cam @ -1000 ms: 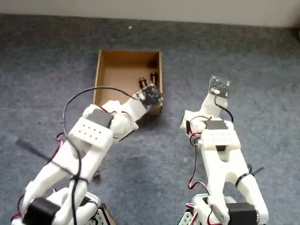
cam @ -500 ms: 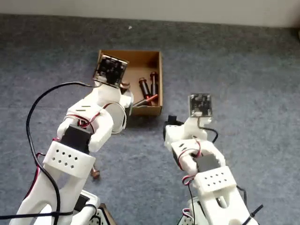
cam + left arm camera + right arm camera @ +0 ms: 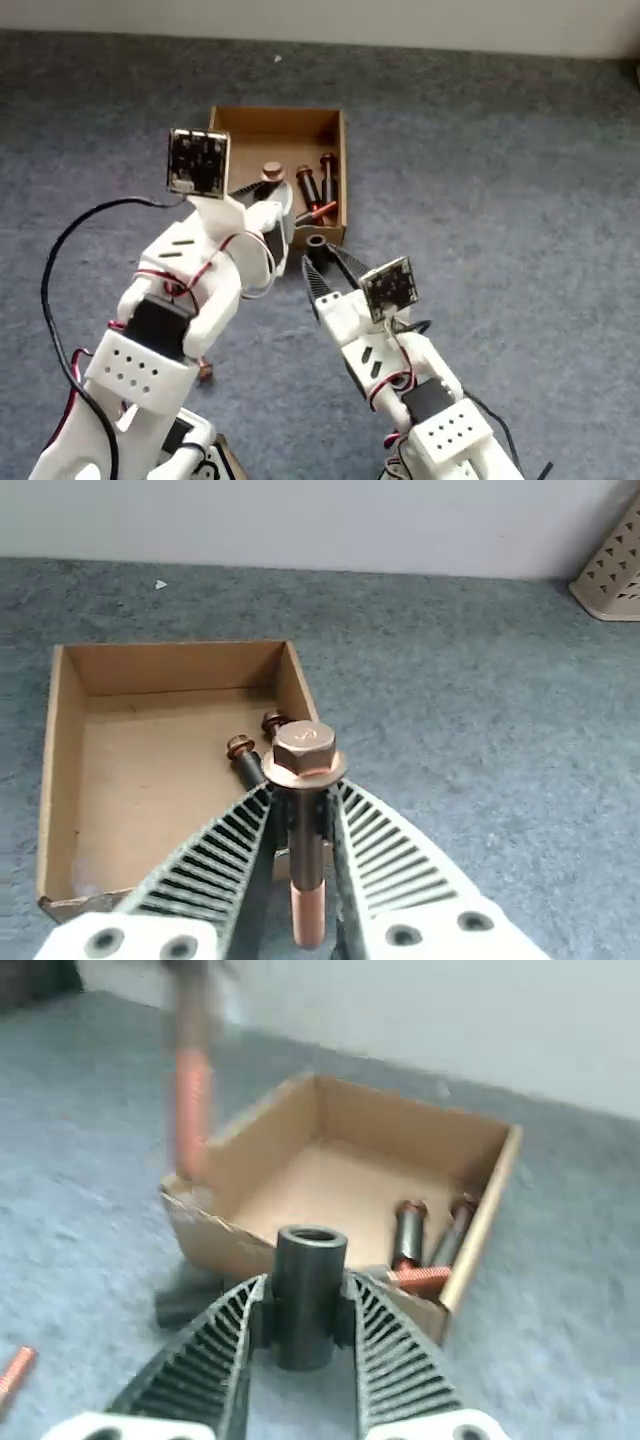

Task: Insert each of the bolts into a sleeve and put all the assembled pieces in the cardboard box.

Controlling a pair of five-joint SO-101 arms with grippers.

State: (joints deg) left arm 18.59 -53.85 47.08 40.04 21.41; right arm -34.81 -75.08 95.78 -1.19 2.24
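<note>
My left gripper [image 3: 300, 798] is shut on a copper bolt [image 3: 305, 760], held head-up over the front part of the cardboard box [image 3: 276, 113]; its head [image 3: 272, 172] shows from above. My right gripper [image 3: 305, 1300] is shut on an upright black sleeve [image 3: 305, 1285], just in front of the box's front right corner [image 3: 317, 244]. Two assembled pieces [image 3: 305, 186] [image 3: 328, 174] lie in the box [image 3: 250, 1150] at its right side, with a threaded copper bolt [image 3: 420, 1278] beside them. The left arm's bolt [image 3: 190, 1110] appears blurred in the right wrist view.
A loose copper bolt [image 3: 203, 372] lies on the grey carpet by the left arm's base, also seen as bolt [image 3: 15, 1370]. Another black sleeve [image 3: 185, 1302] lies on the carpet by the box's front wall. Open carpet spreads right of the box.
The left arm drew back from the box's right front corner and rose, bolt in its gripper. The right arm swung left and back, bringing the sleeve to the box front.
</note>
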